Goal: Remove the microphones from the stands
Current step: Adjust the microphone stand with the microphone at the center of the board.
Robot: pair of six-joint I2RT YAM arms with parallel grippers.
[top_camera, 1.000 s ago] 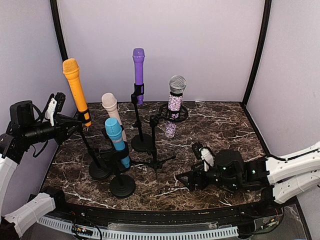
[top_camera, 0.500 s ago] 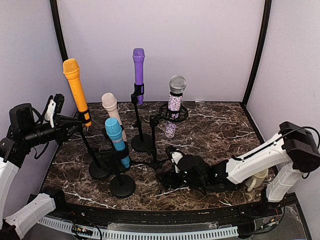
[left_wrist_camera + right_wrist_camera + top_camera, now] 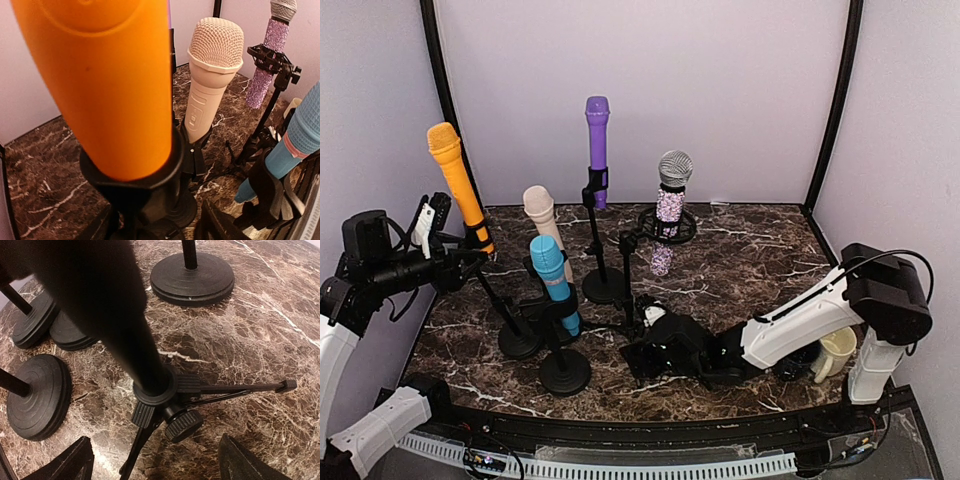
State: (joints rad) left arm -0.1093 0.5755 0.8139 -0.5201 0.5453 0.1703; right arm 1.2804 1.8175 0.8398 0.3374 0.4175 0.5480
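Marble table [image 3: 770,250], orange microphone [image 3: 461,195] in stand [image 3: 518,340]

Left arm [image 3: 380,425] up first: white shells on long links, black housings at joints, thin black cable looping loose beside forearm (slack, unclipped). White tab on black wrist end. Right arm [image 3: 790,325]: same scheme, glossy white link, chunky black joint block, black cable arcing over it. Right gripper [image 3: 640,355] all black, small white patch on top. Wrist camera: its fingers [image 3: 70,465] matte black wedges.
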